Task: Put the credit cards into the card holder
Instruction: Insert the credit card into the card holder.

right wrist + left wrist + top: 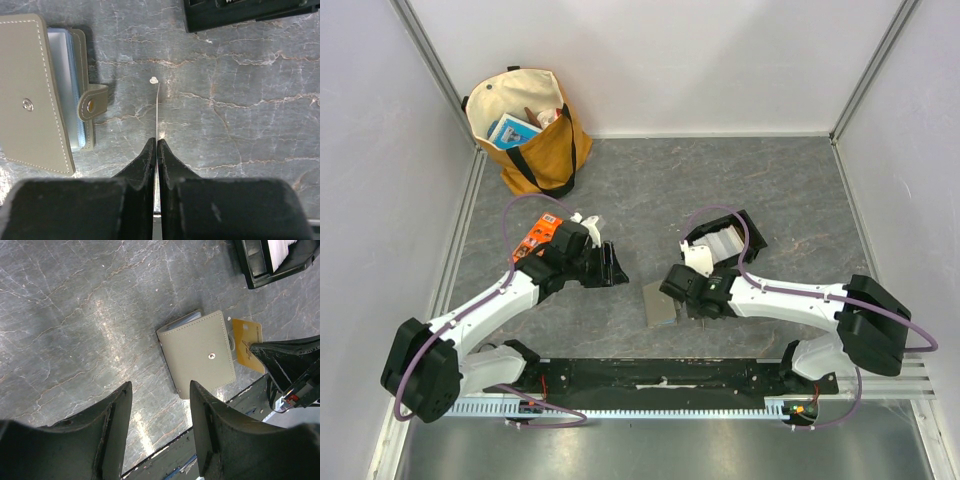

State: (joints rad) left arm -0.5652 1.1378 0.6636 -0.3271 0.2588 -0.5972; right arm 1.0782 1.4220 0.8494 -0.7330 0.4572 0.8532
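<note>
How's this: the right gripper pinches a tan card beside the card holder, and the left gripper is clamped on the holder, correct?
No. The left gripper is open and empty, clear of the card holder; the left wrist view shows it. The right gripper pinches the tan card beside it.

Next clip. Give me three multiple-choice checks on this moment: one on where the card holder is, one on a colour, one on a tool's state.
1. Where is the card holder?
A. lifted in the left tool
B. flat on the table beside the right tool
C. lifted in the right tool

2. What colour is the card in the right tool?
A. tan-yellow
B. red
C. green

3. How is the left tool?
A. shut on a card
B. open, empty
C. shut on the holder

Answers: 1 B, it lies flat on the grey surface; 2 A, the left wrist view shows its tan-yellow face; 3 B, its jaws stand apart with nothing between.
</note>
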